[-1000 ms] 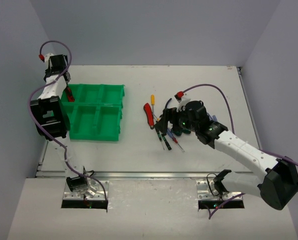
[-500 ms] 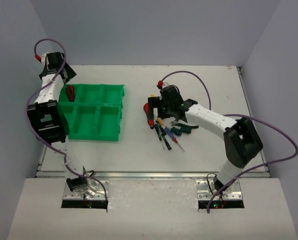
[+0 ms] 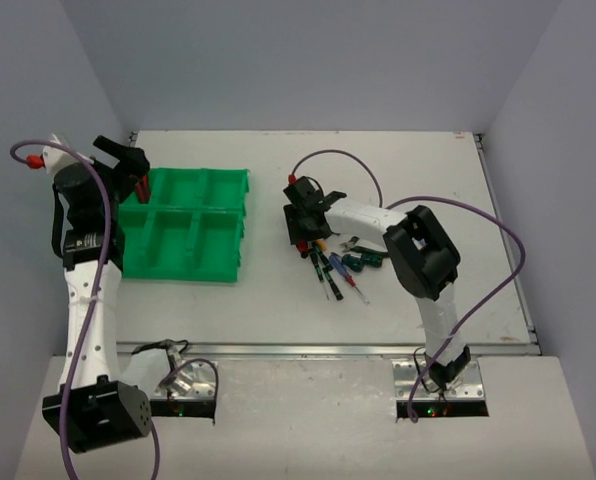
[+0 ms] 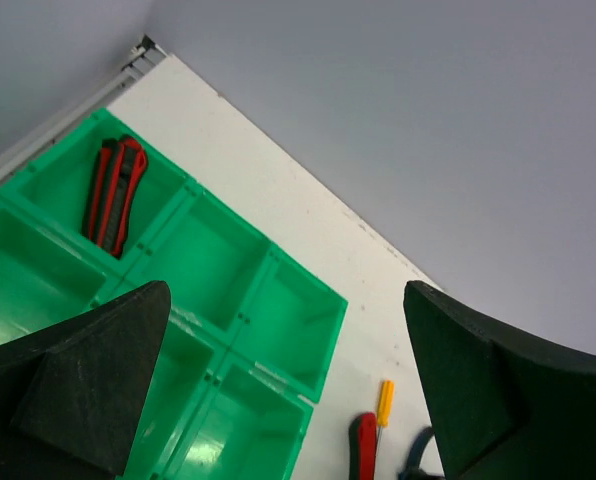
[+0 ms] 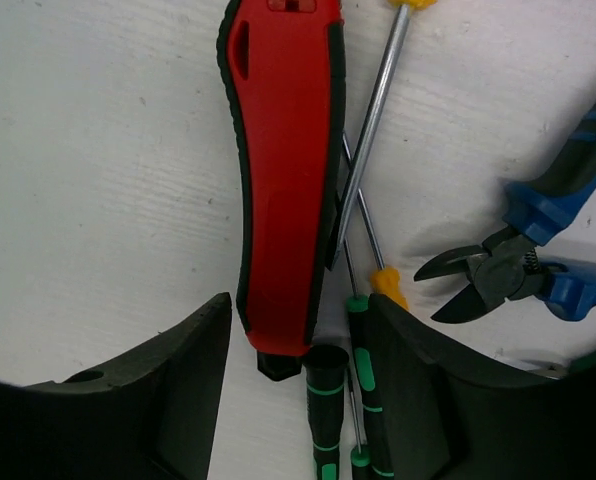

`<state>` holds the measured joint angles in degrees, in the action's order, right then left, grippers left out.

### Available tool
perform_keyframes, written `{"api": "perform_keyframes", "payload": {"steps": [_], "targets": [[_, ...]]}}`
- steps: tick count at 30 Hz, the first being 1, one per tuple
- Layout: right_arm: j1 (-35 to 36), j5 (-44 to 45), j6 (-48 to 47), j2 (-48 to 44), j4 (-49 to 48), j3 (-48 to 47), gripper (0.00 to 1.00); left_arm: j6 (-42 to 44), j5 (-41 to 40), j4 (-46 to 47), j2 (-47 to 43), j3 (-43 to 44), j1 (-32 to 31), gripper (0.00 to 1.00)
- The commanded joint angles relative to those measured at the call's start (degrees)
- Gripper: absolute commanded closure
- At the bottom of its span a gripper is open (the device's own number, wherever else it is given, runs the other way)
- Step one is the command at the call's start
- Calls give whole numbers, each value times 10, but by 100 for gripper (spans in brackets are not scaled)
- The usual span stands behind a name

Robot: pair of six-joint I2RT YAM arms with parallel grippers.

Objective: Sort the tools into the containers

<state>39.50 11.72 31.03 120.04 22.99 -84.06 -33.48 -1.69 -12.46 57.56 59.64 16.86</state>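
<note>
White surface [image 3: 398,310] carrying a green bin [image 3: 190,274] at left. The left tool [image 4: 286,288] hangs above the bin, its fingers spread wide and empty. The right tool [image 5: 298,300] is partly open and straddles the end of the loose red knife [image 5: 283,150] without clamping it. A binned red knife [image 4: 115,192] lies in the far-left corner compartment. Blue cutters [image 5: 548,240] and a yellow screwdriver [image 5: 373,150] lie beside the loose red knife.

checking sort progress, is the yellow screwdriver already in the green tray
No, the yellow screwdriver lies on the white table, apart from the green tray.
</note>
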Motion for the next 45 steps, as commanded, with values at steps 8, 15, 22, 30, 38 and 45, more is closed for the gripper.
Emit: {"api": "perform_keyframes", "payload": {"steps": [8, 15, 22, 30, 38, 45], "targets": [[24, 67, 0, 57, 21, -68, 52, 27, 116, 32, -77, -133, 0, 0], [59, 95, 13, 61, 27, -78, 48, 26, 139, 36, -86, -143, 0, 0], [63, 126, -11, 96, 48, -140, 35, 34, 170, 42, -83, -151, -1, 0], [50, 117, -24, 131, 64, -182, 39, 35, 202, 53, -71, -157, 0, 0], [36, 86, -38, 157, 63, -198, 60, 33, 212, 59, -65, -157, 0, 0], [39, 68, -62, 56, -15, -115, 89, 13, 265, 83, -46, -167, -7, 0]]}}
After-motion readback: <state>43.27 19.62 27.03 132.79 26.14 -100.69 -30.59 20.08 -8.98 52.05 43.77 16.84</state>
